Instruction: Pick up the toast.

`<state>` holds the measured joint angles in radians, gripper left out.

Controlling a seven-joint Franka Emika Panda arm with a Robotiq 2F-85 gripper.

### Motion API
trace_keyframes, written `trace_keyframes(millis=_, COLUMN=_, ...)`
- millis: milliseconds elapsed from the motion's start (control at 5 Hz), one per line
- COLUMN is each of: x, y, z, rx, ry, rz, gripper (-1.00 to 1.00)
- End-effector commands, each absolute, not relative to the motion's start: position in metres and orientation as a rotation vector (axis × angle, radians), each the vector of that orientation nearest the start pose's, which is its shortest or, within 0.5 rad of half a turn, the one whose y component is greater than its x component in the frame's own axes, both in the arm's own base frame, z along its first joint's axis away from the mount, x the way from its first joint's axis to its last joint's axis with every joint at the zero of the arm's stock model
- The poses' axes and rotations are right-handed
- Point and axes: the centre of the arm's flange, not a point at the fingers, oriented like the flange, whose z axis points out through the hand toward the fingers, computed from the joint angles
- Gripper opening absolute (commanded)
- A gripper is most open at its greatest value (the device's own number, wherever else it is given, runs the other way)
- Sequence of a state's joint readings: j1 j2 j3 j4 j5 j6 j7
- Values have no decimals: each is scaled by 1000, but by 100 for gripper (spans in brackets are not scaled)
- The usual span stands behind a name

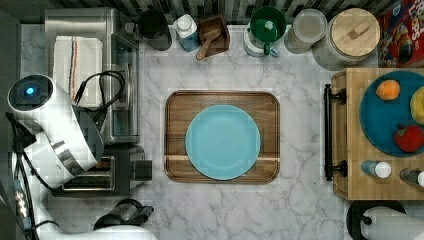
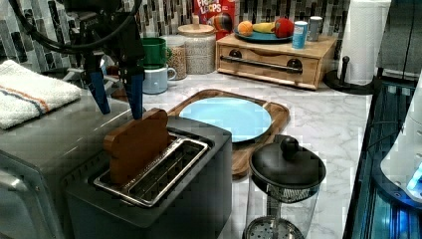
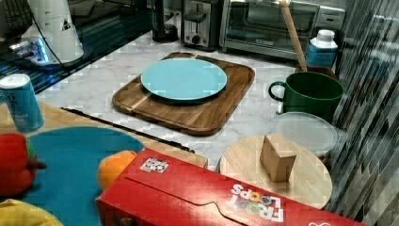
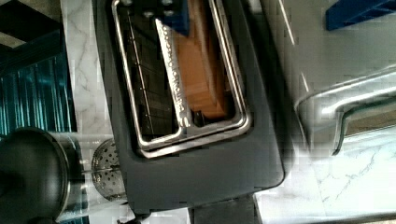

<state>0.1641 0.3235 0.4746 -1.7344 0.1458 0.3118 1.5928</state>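
Taking the toaster (image 2: 164, 184) as the landmark and reading the left view from its left edge across: a white striped towel (image 2: 30, 94) lies folded on the silver toaster oven (image 2: 45, 144) that stands just behind and beside the toaster. Next comes the gripper (image 2: 119, 104), hanging above the toaster's rear slot with its blue fingers (image 2: 134, 97) spread apart and pointing down; one fingertip sits just at the top edge of the toast (image 2: 137, 144), the other off to the far side of it, and they pinch nothing. The toast stands upright in the slot of the toaster nearer the toaster oven, its upper half sticking out above the metal rim; in the wrist view it shows as an orange-brown slab (image 4: 203, 70) inside that slot, with the other slot beside it dark. To the right of the toaster, on the marble counter, a wooden tray (image 2: 276, 117) carries a light-blue plate (image 2: 226, 117). In front of the tray and just beside the toaster's right side stands a glass coffee press (image 2: 286, 184) with a black lid. Behind the toaster, near the tiled wall, a green mug (image 2: 155, 52) sits stacked over a pale one.
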Motion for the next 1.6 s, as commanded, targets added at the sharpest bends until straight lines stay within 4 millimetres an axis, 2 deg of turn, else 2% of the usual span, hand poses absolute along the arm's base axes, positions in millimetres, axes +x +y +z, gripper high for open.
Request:
trace_keyframes(millis=200, x=464, y=433, z=478, rx=-2040, ry=2430, rz=618, gripper=-100)
trace_keyframes(millis=600, x=446, y=414, z=447, rx=-2105, ry=2380, rz=552, gripper=-100)
trace_keyframes(millis=800, x=442, y=403, z=451, rx=-2133, ry=2346, rz=538, gripper=-100)
trace_keyframes(millis=1400, x=446, y=364, z=512, rx=-2144, ry=2183, rz=240, gripper=-100)
trace_keyframes(millis=1600, x=450, y=343, z=527, rx=-2126, ry=2174, rz=236, gripper=-100)
